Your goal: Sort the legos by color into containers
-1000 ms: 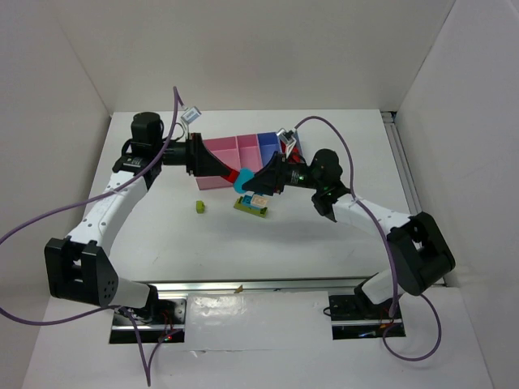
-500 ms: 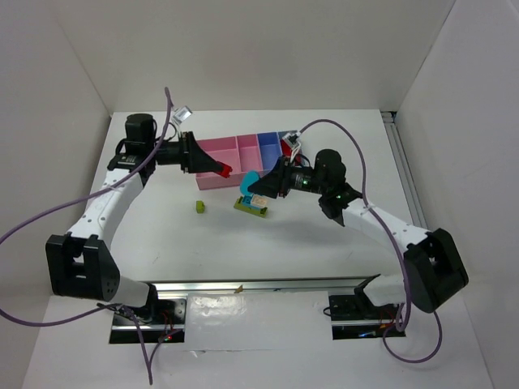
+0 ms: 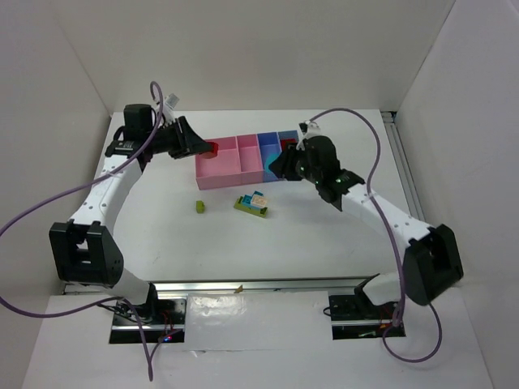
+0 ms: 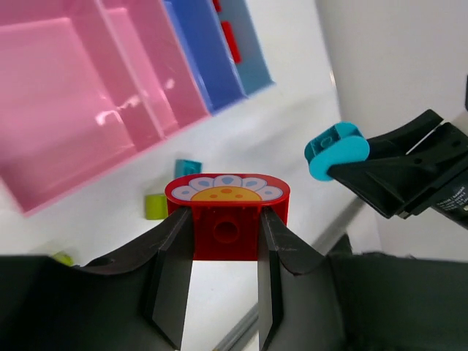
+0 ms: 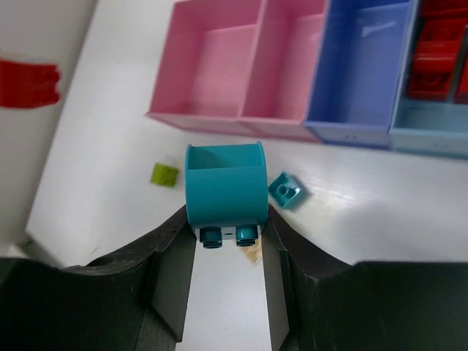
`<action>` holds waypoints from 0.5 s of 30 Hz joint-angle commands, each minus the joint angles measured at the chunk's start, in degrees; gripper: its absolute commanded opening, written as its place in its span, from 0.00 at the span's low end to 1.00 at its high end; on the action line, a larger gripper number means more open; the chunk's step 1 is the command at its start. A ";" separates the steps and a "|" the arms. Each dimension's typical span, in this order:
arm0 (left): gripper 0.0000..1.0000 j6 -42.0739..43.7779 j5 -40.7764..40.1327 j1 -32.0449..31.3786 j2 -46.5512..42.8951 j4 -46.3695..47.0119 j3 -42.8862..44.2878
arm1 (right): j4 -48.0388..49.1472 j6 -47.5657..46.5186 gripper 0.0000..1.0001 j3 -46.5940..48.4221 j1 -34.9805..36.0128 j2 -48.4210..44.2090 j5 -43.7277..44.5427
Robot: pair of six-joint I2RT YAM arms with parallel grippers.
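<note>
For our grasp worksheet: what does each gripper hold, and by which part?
Left gripper: red flower brick, by its sides. Right gripper: teal brick, by its sides.

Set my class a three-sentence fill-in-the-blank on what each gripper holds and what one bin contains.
The left gripper is shut on a ____ flower-printed brick. The right gripper is shut on a ____ curved brick. The light blue bin holds ____ bricks.
Missing words: red; cyan; red.
</note>
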 commanded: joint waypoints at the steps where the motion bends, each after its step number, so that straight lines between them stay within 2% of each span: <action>1: 0.00 -1.14 -10.95 -0.99 -0.32 -2.61 3.84 | -3.49 -2.45 0.14 8.66 0.93 8.39 8.06; 7: 0.00 -1.14 -13.68 -0.99 -0.32 -5.96 9.47 | -1.82 -4.21 0.14 22.54 2.08 24.73 4.02; 10: 0.00 0.18 -9.64 -0.99 0.82 -6.65 12.10 | -2.44 -5.26 0.14 30.70 3.57 33.00 2.26; 15: 0.00 1.41 -8.41 -0.99 2.57 -8.86 15.62 | -3.05 -5.79 0.15 41.01 4.63 43.04 -0.28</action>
